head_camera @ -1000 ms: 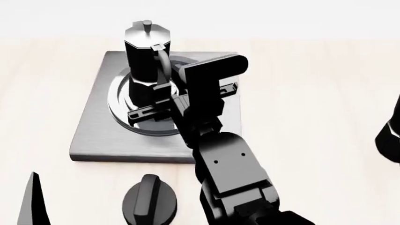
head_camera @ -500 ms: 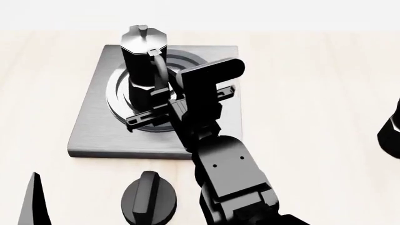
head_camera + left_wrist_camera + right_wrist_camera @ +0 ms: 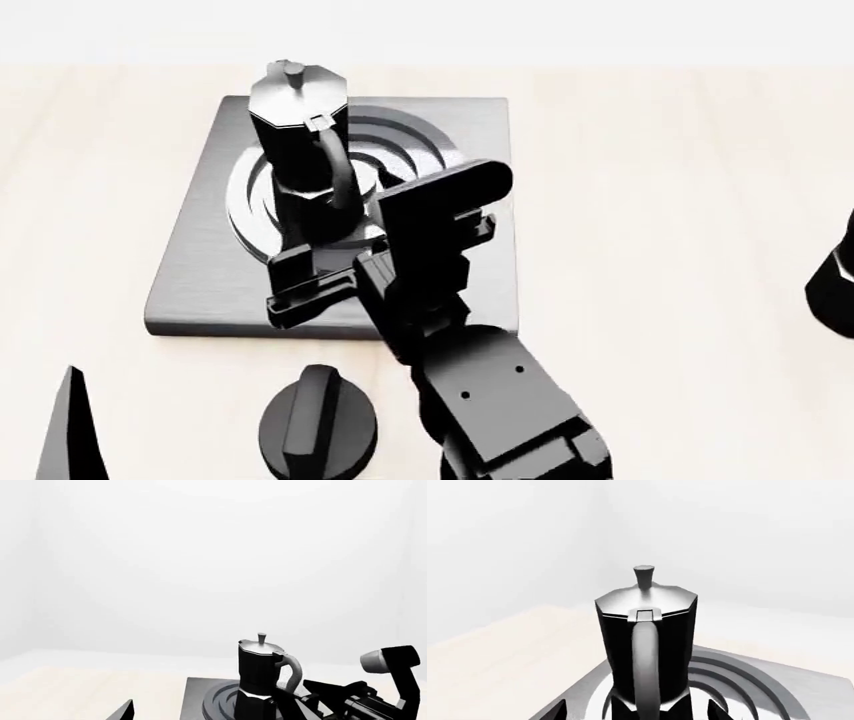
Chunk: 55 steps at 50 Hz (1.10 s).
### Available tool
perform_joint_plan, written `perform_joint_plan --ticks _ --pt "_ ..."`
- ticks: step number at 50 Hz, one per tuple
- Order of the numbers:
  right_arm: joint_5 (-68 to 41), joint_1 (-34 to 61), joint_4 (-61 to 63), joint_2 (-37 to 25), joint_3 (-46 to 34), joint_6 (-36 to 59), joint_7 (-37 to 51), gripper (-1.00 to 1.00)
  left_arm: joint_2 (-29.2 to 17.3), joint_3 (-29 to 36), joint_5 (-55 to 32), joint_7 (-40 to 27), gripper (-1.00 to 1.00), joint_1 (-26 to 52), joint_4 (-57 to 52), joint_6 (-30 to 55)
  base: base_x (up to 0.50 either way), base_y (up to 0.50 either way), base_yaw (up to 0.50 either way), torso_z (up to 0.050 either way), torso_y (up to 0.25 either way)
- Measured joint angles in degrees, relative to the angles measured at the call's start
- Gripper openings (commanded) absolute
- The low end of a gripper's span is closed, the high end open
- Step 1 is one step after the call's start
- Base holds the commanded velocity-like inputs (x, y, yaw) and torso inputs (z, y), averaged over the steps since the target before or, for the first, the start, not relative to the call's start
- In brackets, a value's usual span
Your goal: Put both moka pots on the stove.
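Right end effector (image 3: 287,285) released: jaws spread, gripping nothing, just off the handle side of one moka pot (image 3: 300,125). Pot upright on the stove (image 3: 200,260), over the far-left part of the ring burner, handle turned toward the spread jaws.

Main risk, as judged: catching the handle or narrow waist with a finger while pulling away, which could tip or slide the tall pot off the burner. Calls for a straight retreat before any sideways swing.

Left end effector (image 3: 74,425) barely in view at the near left; cannot tell its state.

Black round knob (image 3: 318,425) on the worktop (image 3: 641,200) just in front of the stove, close beside the right arm.

Dark shape (image 3: 834,285) at the far right edge, cut off, likely the second moka pot, well apart from the stove. Free burner room mostly to the right of the placed pot.
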State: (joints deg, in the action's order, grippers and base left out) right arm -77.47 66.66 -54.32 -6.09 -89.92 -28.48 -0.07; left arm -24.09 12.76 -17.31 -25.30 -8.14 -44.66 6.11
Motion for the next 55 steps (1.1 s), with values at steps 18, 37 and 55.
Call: perform_joint_plan --ticks 18,37,55 --pt "22.2 5.6 52.5 -28.9 -6.8 3.0 37.7 1.00 -0.2 0.8 0.6 -0.4 1.00 -0.1 -0.6 0.2 0.00 0.00 0.00 0.000 0.000" --pt "33.4 10.7 81.8 -53.4 -8.5 10.0 54.8 1.00 -0.5 1.2 0.5 -0.8 1.00 -0.2 -1.4 0.4 0.00 0.00 0.00 0.000 0.000" --pt "26.9 15.9 89.6 -76.1 -7.6 15.1 48.9 1.00 -0.7 1.2 0.3 -1.2 1.00 -0.3 -1.5 0.1 0.00 0.00 0.00 0.000 0.000"
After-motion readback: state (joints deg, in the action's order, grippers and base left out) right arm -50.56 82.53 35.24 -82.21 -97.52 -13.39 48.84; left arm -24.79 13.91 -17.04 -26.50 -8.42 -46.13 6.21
